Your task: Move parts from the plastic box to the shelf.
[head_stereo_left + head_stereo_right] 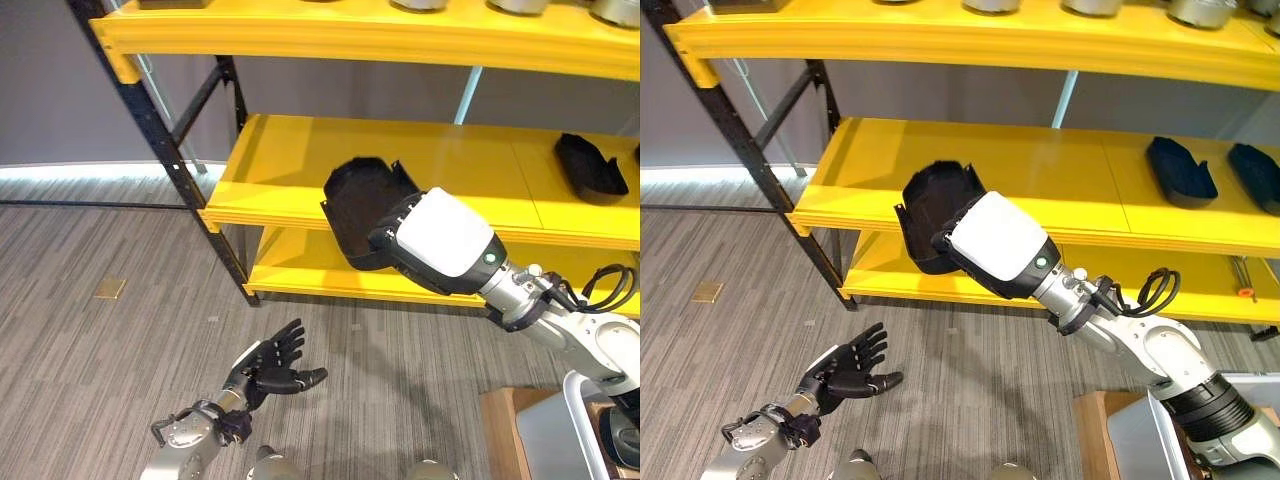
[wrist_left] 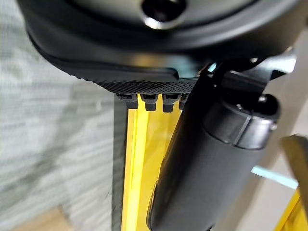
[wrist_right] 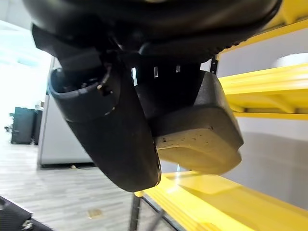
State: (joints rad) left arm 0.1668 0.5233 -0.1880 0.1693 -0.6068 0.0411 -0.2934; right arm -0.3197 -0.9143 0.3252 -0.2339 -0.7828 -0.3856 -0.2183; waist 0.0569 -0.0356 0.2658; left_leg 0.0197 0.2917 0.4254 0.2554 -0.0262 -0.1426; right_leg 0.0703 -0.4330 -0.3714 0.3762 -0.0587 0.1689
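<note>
A black moulded part [image 1: 358, 200], shaped like a shallow shell, hangs tilted at the front edge of the yellow middle shelf [image 1: 290, 160]. My right hand [image 1: 445, 240], its back under a white cover, is shut on the part's lower side [image 1: 935, 215]. My left hand [image 1: 275, 365] hovers low over the floor, well in front of the shelf, open with fingers spread and holding nothing. The grey plastic box [image 1: 580, 420] stands at the lower right on a wooden surface.
Two more black parts [image 1: 1180, 170] [image 1: 1255, 175] lie at the right end of the middle shelf. Metal pieces [image 1: 420, 5] sit on the top shelf. A black upright with a diagonal brace [image 1: 165, 150] stands at the rack's left end. A lower yellow shelf [image 1: 300, 270] sits beneath.
</note>
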